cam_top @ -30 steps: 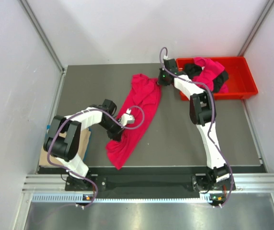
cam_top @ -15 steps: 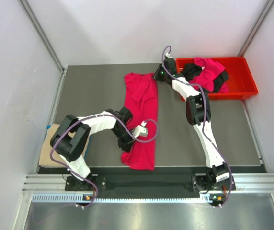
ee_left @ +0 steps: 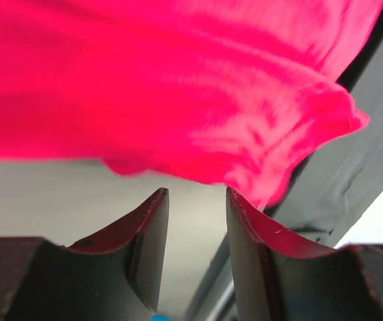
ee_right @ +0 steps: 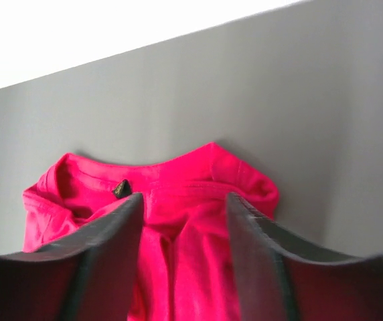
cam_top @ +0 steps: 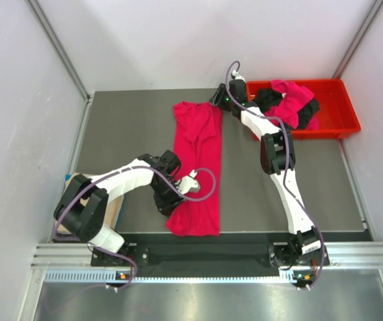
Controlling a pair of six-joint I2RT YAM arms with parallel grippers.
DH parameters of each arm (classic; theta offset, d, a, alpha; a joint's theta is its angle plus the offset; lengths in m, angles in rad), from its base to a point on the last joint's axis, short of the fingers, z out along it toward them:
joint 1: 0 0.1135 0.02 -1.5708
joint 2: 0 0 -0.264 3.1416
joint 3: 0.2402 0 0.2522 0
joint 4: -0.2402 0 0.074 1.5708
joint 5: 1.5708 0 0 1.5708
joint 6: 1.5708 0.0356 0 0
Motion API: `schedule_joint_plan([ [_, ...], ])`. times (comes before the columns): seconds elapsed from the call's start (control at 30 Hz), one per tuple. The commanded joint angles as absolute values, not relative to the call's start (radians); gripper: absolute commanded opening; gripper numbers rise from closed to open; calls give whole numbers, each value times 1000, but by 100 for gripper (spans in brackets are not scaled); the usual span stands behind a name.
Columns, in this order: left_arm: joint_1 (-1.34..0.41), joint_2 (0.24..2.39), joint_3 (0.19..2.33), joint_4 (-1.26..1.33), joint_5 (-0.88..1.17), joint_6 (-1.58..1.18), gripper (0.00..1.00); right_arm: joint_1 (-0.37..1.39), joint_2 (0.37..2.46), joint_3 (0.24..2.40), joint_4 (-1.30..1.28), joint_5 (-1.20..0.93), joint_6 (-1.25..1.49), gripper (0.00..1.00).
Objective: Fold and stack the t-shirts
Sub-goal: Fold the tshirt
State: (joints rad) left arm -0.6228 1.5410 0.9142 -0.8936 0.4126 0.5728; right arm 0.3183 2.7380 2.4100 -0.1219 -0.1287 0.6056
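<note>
A magenta-pink t-shirt (cam_top: 198, 160) lies stretched out lengthwise on the dark table, collar at the far end. My left gripper (cam_top: 171, 206) is at its near left edge. In the left wrist view this gripper (ee_left: 195, 194) is open, and the pink cloth (ee_left: 178, 87) lies just past the fingertips with nothing between them. My right gripper (cam_top: 217, 99) is at the shirt's far right corner. In the right wrist view it (ee_right: 183, 197) stands open above the collar (ee_right: 171, 170), gripping nothing.
A red tray (cam_top: 349, 115) at the far right holds a crumpled magenta shirt (cam_top: 293, 93) and a black one (cam_top: 269, 97). A tan cloth (cam_top: 75, 182) lies at the table's near left edge, mostly under my left arm. White walls close in the table.
The pink shirt went from a slanted, bunched strip to a straight one. Both grippers were shut on it and have opened and let go.
</note>
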Motion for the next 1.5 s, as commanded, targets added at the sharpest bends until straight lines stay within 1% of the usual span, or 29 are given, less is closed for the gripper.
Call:
schedule_joint_plan([
  [0.0,-626,1482,919,-991,290,525,45,318,2562,2405,-124,-87,516,55],
  [0.07,-626,1432,919,-1011,264,517,45,319,2516,2366,-147,-77,488,62],
  [0.13,-624,1384,926,-1023,247,528,45,325,2433,2297,-150,-63,460,66],
  [0.2,-624,1303,939,-1046,258,541,46,336,2348,2251,-161,-48,419,69],
  [0.27,-624,1249,936,-1037,259,545,47,341,2291,2189,-225,-35,403,70],
  [0.3,-624,1203,933,-1011,250,540,47,348,2226,2160,-257,-29,400,70],
  [0.37,-624,1169,914,-960,230,508,49,359,2139,1984,-330,-15,408,69],
  [0.4,-626,1155,907,-915,239,486,49,377,2028,1803,-325,-20,416,69],
  [0.43,-626,1154,897,-901,261,477,49,391,1970,1707,-315,-23,422,69],
  [0.47,-627,1157,891,-862,270,459,49,418,1859,1536,-307,-34,436,68],
  [0.53,-629,1160,878,-829,276,451,49,451,1763,1398,-324,-52,449,66],
  [0.57,-629,1161,871,-810,276,446,49,489,1682,1340,-342,-64,463,65],
  [0.6,-630,1157,865,-767,282,433,49,509,1645,1224,-375,-102,475,65],
  [0.67,-630,1137,832,-723,311,430,48,579,1539,1110,-391,-136,526,63],
  [0.7,-630,1129,818,-683,322,428,48,607,1508,998,-390,-156,547,62],
  [0.83,-630,1080,775,-655,322,442,48,780,1367,772,-336,-155,749,59],
  [0.93,-630,1049,753,-641,307,443,48,854,1295,654,-290,-137,865,56],
  [0.97,-630,1045,752,-640,304,443,48,870,1278,629,-252,-137,888,53],
  [1.03,-630,1042,742,-640,288,445,48,899,1282,552,-178,-176,952,50],
  [1.07,-630,1040,744,-638,285,445,48,919,1310,532,-93,-202,968,48],
  [1.13,-630,1035,744,-641,273,442,48,928,1350,489,-8,-282,1009,46],
  [1.17,-630,1032,745,-649,275,440,48,930,1397,473,59,-300,1015,42],
  [1.23,-630,1016,750,-657,276,442,48,930,1440,462,96,-342,1025,35],
  [1.27,-630,1008,750,-664,276,442,48,930,1465,456,132,-354,1029,22],
  [1.37,-630,977,756,-684,282,443,48,927,1427,416,118,-351,1045,2],
  [1.4,-630,973,761,-698,290,448,48,923,1405,399,94,-324,1040,0],
  [1.47,-630,963,762,-698,299,457,48,916,1356,382,14,-304,1016,0],
])
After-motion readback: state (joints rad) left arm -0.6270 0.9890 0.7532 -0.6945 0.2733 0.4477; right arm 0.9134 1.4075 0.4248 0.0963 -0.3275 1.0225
